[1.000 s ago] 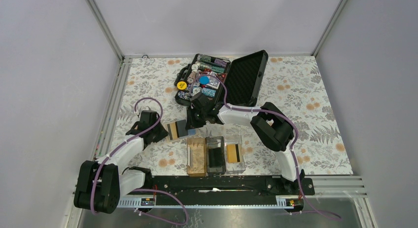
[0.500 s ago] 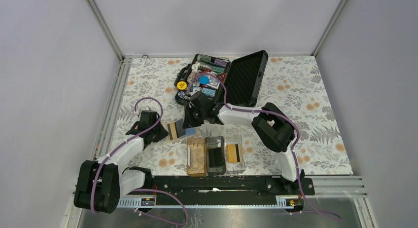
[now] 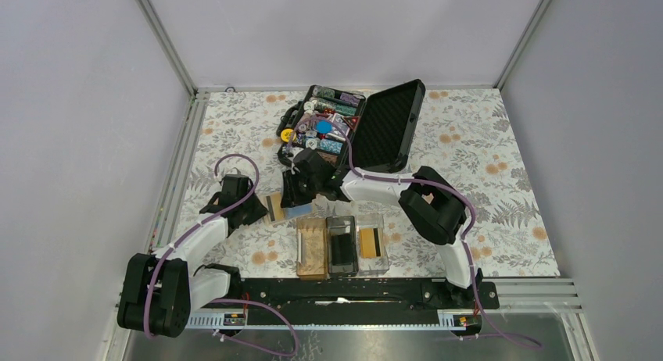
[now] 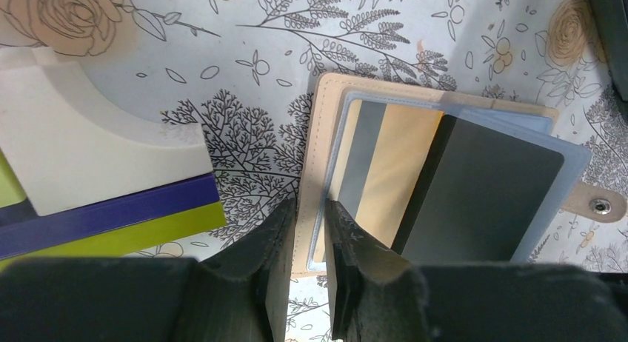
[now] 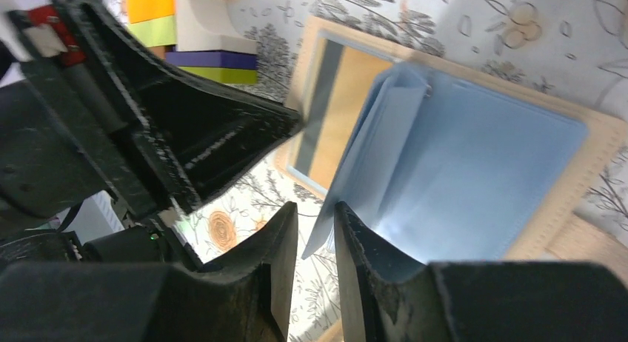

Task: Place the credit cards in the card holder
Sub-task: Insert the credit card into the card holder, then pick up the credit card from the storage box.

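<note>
A beige wallet [image 3: 275, 208] with blue plastic sleeves, the card holder [image 3: 342, 255], lies open behind and left of three plastic trays. One gold credit card [image 4: 385, 172] with a dark stripe sits in its lowest sleeve. Another credit card [image 3: 370, 241] lies in the right tray. My left gripper [image 4: 309, 205] is shut on the wallet's left rim [image 4: 320, 135]. My right gripper [image 5: 317, 209] stands slightly open. The corner of the lifted blue sleeves [image 5: 444, 179] hangs between its fingers, against the right one. In the top view the right gripper [image 3: 295, 197] covers part of the wallet.
An open black case [image 3: 391, 123] full of mixed small things stands behind the wallet. A white, purple and yellow-green block [image 4: 111, 179] lies by the left gripper. The left tray [image 3: 312, 248] looks brown, the middle one [image 3: 342, 244] dark.
The right gripper has swung left and nearer with the blue sleeves, folding them over the gold card, and its jaws have eased apart. The left gripper has stayed in place.
</note>
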### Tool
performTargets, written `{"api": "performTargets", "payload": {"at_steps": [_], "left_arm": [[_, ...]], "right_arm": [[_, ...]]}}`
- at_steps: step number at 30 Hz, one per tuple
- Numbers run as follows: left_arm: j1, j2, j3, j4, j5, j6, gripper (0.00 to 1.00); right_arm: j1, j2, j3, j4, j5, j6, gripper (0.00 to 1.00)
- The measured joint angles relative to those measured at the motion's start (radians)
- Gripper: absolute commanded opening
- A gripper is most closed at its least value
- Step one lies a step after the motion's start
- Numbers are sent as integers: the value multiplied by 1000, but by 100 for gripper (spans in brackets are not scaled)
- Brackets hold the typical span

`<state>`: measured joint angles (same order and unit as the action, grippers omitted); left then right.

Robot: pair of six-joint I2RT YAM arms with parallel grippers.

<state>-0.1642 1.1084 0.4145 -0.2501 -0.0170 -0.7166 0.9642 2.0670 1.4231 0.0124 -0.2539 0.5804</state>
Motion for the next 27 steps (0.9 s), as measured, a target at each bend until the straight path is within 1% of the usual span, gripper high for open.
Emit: {"api": "performTargets", "payload": {"at_steps": [6,13,16,20,22,23,25,27], "left_arm": [[0,0,0,3,23,6,24],[0,-9,0,2,25,6,33],[0,-39,0,-3,21,1,41],[2,-114,0,-42,-7,-11,55],[3,-161,0,-66,-26,-16,63],[5,-190,0,-83,-37,-18,69],[5,-238,3,-113,-51,-19,79],[5,-283,10,-149,-66,-21,87]], "right_arm": [[30,0,44,0,0,-9,36],[37,24,79,-11,8,-24,41],[37,29,79,-38,9,-27,47],[37,24,79,-63,24,-37,59],[37,6,77,-94,40,-46,65],[37,-8,73,-106,51,-50,67],[37,-52,58,-127,71,-53,70],[37,-110,39,-155,95,-52,72]]}}
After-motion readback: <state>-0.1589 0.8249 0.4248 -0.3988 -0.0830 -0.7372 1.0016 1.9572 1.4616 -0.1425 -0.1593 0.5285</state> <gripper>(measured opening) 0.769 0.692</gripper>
